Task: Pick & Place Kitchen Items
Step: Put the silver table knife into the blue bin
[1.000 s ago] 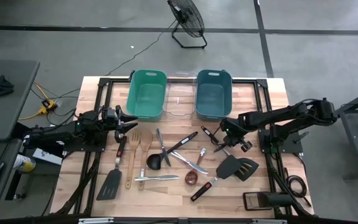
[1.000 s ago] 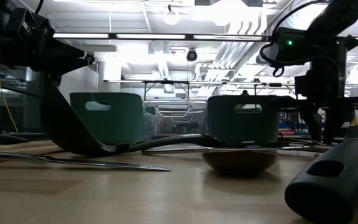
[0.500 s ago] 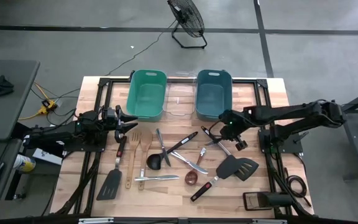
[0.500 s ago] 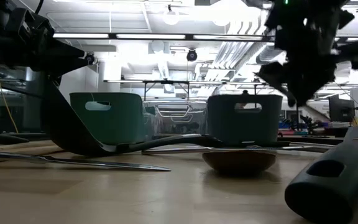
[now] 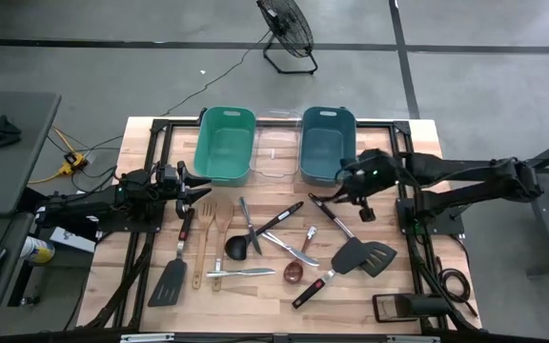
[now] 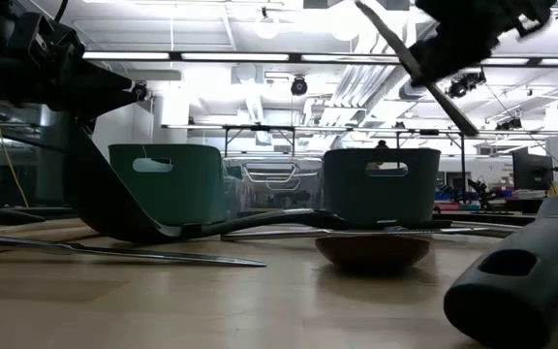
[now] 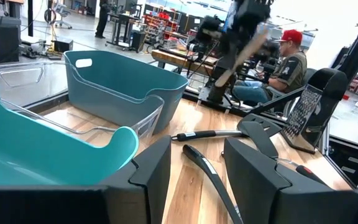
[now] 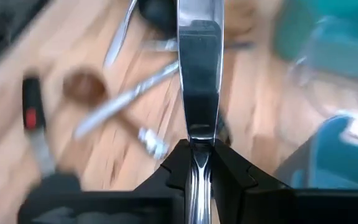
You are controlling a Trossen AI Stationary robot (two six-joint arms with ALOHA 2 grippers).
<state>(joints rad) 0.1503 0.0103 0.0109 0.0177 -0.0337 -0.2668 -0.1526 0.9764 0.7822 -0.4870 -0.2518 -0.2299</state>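
R end effector (image 5: 351, 187): you've got it clamped on slim silver utensil (image 8: 199, 74), lifted off worktop (image 5: 398, 276), beside blue bin (image 5: 327, 143).
L end effector (image 5: 198, 187): part open, nothing in it, near green bin (image 5: 225, 143).
Other utensils (image 5: 255, 243): flat on worktop.

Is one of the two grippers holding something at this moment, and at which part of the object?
Yes. The right gripper is shut on a slim silver utensil, pinching it near its middle. The left gripper, near the green bin, holds nothing.
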